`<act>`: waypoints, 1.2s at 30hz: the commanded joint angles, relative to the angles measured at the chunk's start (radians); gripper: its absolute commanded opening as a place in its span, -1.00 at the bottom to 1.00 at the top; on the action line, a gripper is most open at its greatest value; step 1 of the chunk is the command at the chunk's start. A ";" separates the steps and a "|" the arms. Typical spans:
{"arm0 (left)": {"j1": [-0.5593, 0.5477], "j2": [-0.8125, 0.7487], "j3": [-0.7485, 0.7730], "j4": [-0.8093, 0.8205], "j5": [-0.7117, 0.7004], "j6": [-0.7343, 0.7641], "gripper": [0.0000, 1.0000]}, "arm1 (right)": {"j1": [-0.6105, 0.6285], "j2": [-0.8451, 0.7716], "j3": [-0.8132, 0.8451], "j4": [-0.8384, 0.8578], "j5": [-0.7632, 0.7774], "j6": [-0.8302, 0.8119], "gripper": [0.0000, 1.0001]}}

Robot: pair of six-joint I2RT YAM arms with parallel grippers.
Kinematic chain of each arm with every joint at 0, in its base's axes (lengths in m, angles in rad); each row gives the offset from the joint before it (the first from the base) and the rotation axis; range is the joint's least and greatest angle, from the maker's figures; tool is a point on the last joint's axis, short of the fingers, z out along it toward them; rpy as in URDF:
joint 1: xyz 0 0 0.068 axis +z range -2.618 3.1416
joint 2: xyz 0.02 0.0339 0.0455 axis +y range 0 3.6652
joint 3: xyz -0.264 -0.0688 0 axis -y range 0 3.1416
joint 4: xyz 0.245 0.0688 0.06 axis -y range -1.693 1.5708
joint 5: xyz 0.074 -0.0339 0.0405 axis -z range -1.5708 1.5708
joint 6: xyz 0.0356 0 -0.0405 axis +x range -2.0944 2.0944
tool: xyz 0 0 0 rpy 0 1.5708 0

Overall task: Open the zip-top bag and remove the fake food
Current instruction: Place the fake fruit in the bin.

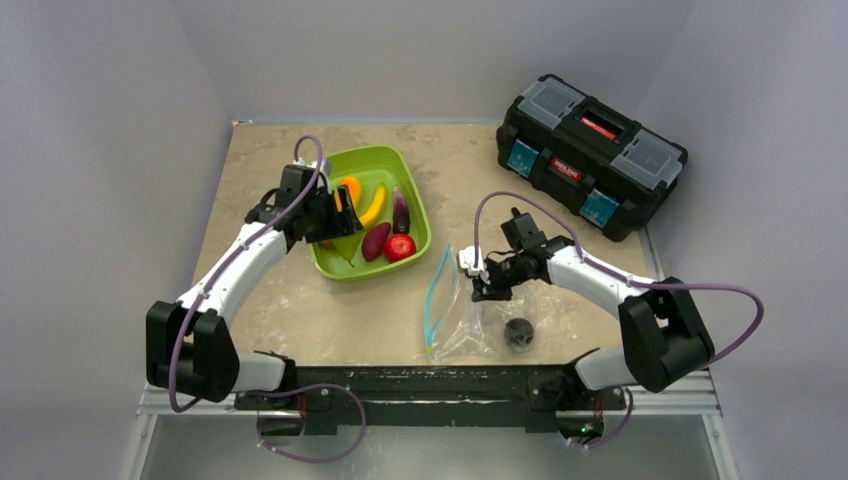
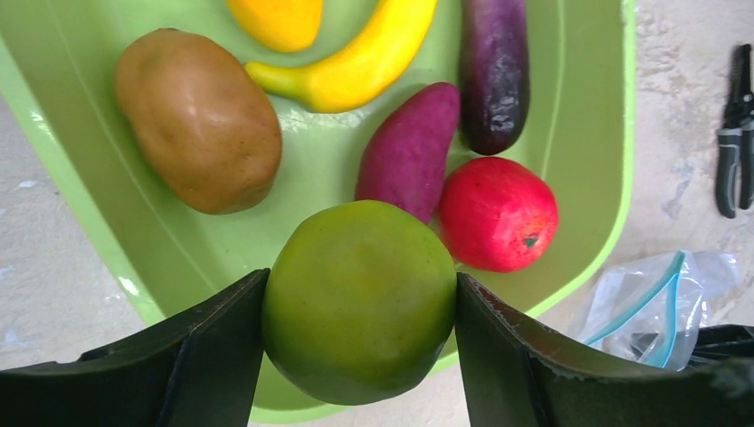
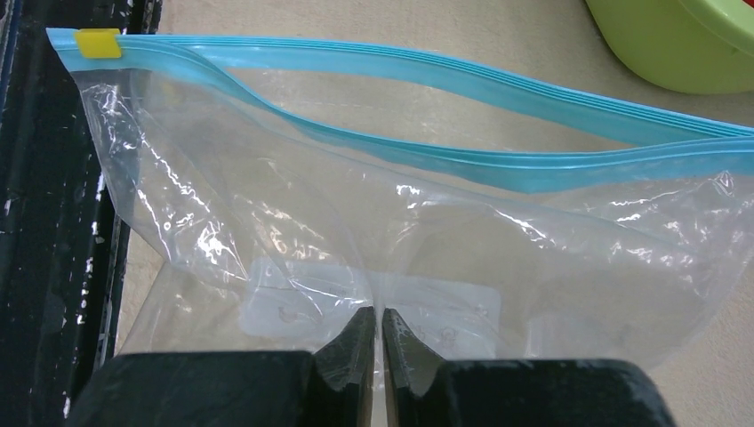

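Observation:
The zip-top bag lies on the table in front of the right arm, and the two halves of its teal zipper strip stand apart. My right gripper is shut on a fold of the clear plastic near the bag's open mouth. A dark plum lies by the closed end; I cannot tell whether it is inside the bag. My left gripper is shut on a green pear above the near rim of the lime-green tray. In the tray lie a potato, banana, eggplant, apple and an orange piece.
A black toolbox stands at the table's back right. Black-handled pliers lie on the table beyond the tray. A purple root-shaped piece rests beside the apple. Grey walls close in the table on three sides.

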 commanded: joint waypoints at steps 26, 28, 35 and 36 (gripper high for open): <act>0.120 -0.242 -0.022 0.047 0.229 -0.010 1.00 | -0.113 -0.125 0.086 -0.226 -0.126 -0.164 -0.23; 0.125 -0.267 -0.054 0.070 0.329 -0.036 1.00 | -0.131 -0.141 0.097 -0.275 -0.136 -0.194 -0.22; 0.123 -0.379 -0.160 0.084 0.473 -0.080 1.00 | -0.182 -0.188 0.143 -0.493 -0.138 -0.333 -0.20; 0.124 -0.397 -0.173 0.084 0.482 -0.083 1.00 | -0.184 -0.195 0.145 -0.520 -0.138 -0.348 -0.20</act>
